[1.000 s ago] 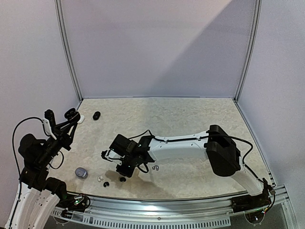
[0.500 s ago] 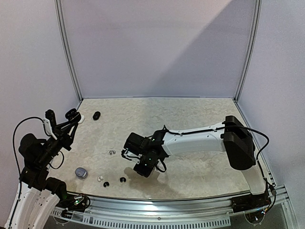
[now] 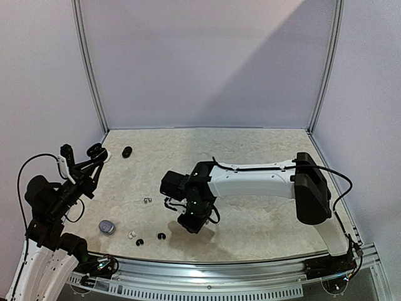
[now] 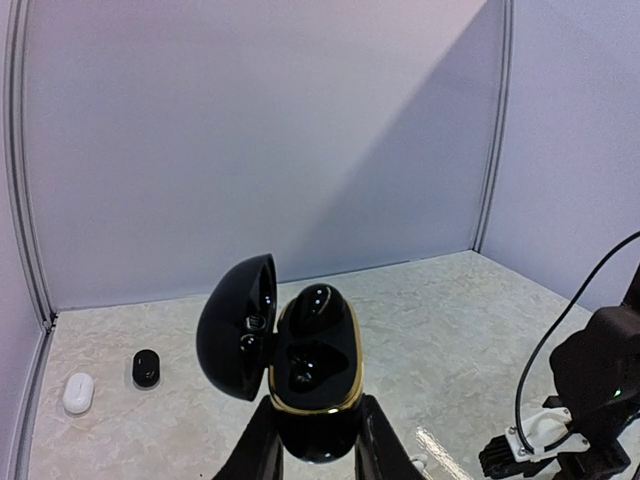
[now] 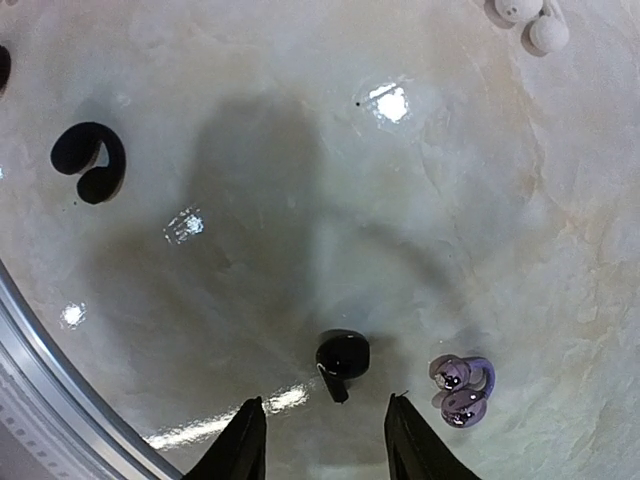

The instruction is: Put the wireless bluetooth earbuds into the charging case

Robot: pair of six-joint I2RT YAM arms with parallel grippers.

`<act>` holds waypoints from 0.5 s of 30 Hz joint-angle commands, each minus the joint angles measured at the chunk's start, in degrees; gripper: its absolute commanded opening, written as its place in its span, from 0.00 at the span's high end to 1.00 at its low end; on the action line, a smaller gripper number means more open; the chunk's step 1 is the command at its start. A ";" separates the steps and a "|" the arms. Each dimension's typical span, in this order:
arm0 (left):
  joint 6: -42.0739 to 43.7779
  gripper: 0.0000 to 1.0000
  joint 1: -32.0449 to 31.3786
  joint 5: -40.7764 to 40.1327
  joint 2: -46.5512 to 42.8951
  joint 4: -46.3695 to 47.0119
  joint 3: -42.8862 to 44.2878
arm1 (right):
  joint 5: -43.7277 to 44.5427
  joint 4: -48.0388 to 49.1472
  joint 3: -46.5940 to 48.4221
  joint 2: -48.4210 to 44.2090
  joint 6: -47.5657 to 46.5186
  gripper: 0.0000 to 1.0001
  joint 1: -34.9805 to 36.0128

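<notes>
My left gripper (image 4: pixel 318 440) is shut on the base of an open black charging case (image 4: pixel 316 372) with a gold rim, held up off the table at the far left (image 3: pixel 94 150). Its lid (image 4: pixel 235 325) hangs open to the left. A black bud (image 4: pixel 315 305) sits in the upper slot and the lower slot is bare. My right gripper (image 5: pixel 322 405) is open, low over the table (image 3: pixel 193 224). A black earbud (image 5: pixel 343 358) lies just beyond its fingertips. A purple-grey hooked bud (image 5: pixel 460 385) lies to the right of it. A black hooked bud (image 5: pixel 90 160) lies further off on the left.
Two white buds (image 5: pixel 530 20) lie at the top right of the right wrist view. A white case (image 4: pixel 77 392) and a small black case (image 4: pixel 146 367) lie at the back left. A purple case (image 3: pixel 106 226) and loose buds (image 3: pixel 148 200) (image 3: pixel 161 236) lie front left. The table's front rail (image 3: pixel 207 271) is close.
My right gripper has moved right, from over the front-left buds to the front middle of the table. My left gripper has held still with the open case.
</notes>
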 commanded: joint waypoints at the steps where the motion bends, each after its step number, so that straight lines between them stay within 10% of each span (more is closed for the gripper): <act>1: -0.48 1.00 0.50 0.74 0.08 1.21 -0.88 | -0.54 -2.91 4.89 2.83 0.36 0.57 -0.30; 15: -0.24 1.00 0.47 1.04 0.39 1.21 -0.76 | -0.58 -5.43 10.88 10.06 1.00 0.57 -1.86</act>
